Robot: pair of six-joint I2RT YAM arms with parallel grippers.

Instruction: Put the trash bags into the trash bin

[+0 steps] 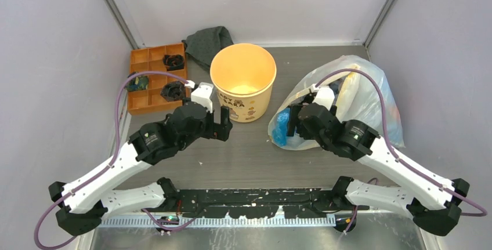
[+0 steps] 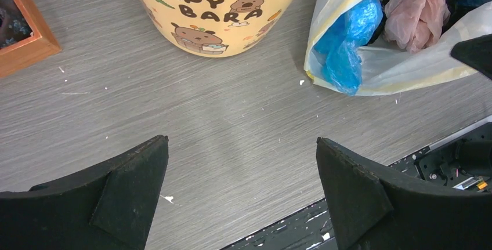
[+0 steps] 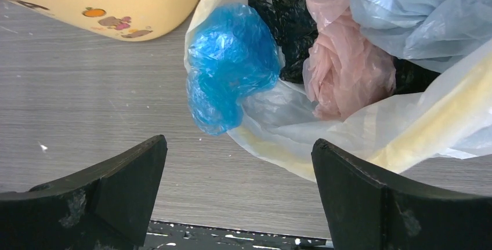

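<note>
You can read "CAPY BARA" on the trash bin (image 2: 216, 7), standing on the table (image 2: 232, 116). Your left tool (image 2: 242, 141) and right tool (image 3: 239, 140) are spread wide, holding nothing. The blue trash bag (image 3: 231, 70) sits in the mouth of the clear sack (image 3: 348, 137), just beside the bin.

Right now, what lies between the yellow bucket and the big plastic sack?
Between bucket and sack, only bare table, a few white specks; the left wrist view shows it.

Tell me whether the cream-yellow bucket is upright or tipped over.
Upright. The trash bin sits base-down on the table, its open mouth facing up at the top camera.
</note>
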